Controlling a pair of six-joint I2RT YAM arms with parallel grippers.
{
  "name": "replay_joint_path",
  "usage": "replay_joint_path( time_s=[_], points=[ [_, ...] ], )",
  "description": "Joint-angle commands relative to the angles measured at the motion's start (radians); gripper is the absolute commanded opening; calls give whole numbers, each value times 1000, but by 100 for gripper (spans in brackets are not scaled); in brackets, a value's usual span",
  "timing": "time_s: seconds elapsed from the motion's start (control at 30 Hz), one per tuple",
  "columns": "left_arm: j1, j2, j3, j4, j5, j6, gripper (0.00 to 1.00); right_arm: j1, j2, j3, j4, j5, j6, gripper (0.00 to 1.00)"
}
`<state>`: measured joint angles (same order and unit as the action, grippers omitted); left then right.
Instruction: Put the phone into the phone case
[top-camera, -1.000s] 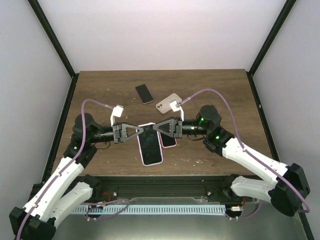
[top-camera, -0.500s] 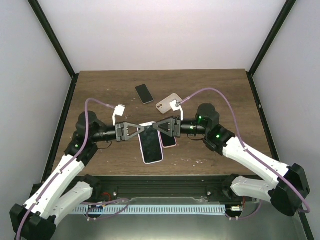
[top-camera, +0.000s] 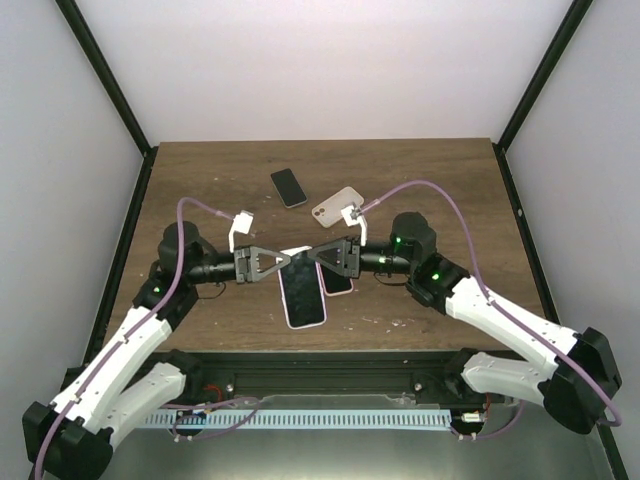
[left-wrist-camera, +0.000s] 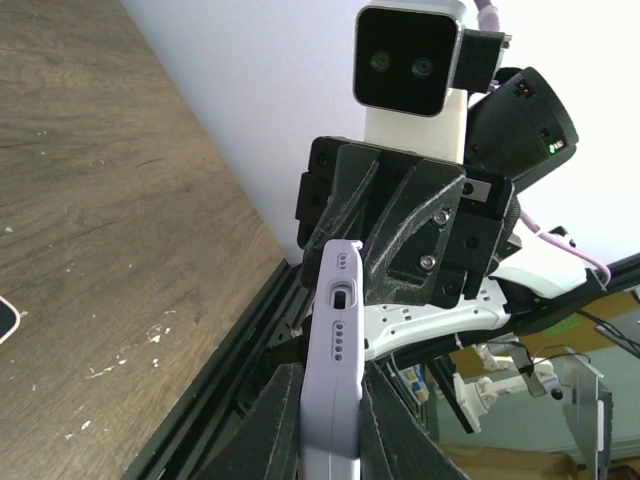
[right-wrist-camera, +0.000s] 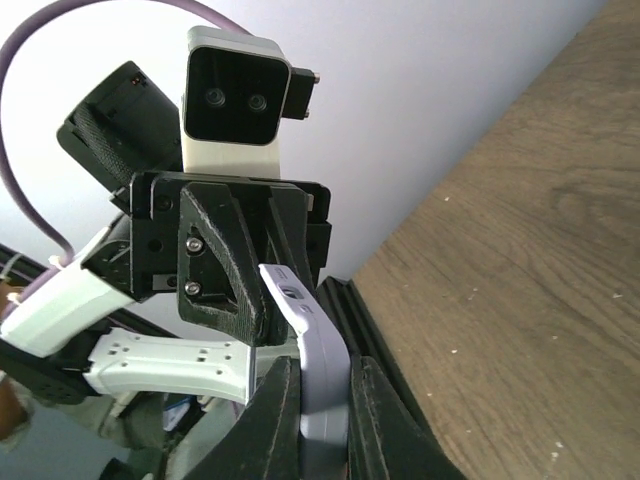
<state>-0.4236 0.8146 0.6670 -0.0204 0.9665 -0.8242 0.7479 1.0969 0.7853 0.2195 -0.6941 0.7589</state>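
Observation:
A lilac phone case (top-camera: 302, 290) with a black-screened phone inside its rim hangs above the table's near middle, screen up. My left gripper (top-camera: 283, 264) and right gripper (top-camera: 322, 258) face each other and both are shut on its far end. In the left wrist view the fingers (left-wrist-camera: 275, 425) clamp the case (left-wrist-camera: 338, 340) edge-on, port holes showing. In the right wrist view the fingers (right-wrist-camera: 272, 425) clamp the case (right-wrist-camera: 320, 370), whose top corner curls away. How fully the phone is seated cannot be told.
A pinkish-red phone or case (top-camera: 339, 281) shows under the right gripper. A small black phone (top-camera: 289, 187) and a beige case (top-camera: 335, 204) lie farther back on the wooden table (top-camera: 440, 190). A black frame rail runs along the near edge.
The left arm's elbow has shifted right and both grippers have edged slightly. The held case stays in about the same place, gripped by both throughout.

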Motion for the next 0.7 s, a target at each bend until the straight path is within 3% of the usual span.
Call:
replay_joint_path(
  time_s=[0.0,0.1,0.27,0.47,0.53,0.67],
  points=[
    [-1,23,25,-78,-24,10,0,30,-45,63,-28,125,-181,1],
    [-1,27,22,-53,14,32,0,18,-50,95,-79,115,-176,2],
    [-1,18,7,45,107,50,0,-28,-17,102,106,-256,81,14],
    [-1,-10,9,92,140,51,0,-28,-66,30,151,-248,158,35],
    [-1,-7,11,92,143,53,0,-28,-69,26,172,-249,182,30],
    [-1,6,13,93,150,58,0,-28,-59,31,212,-257,221,3]
  ],
)
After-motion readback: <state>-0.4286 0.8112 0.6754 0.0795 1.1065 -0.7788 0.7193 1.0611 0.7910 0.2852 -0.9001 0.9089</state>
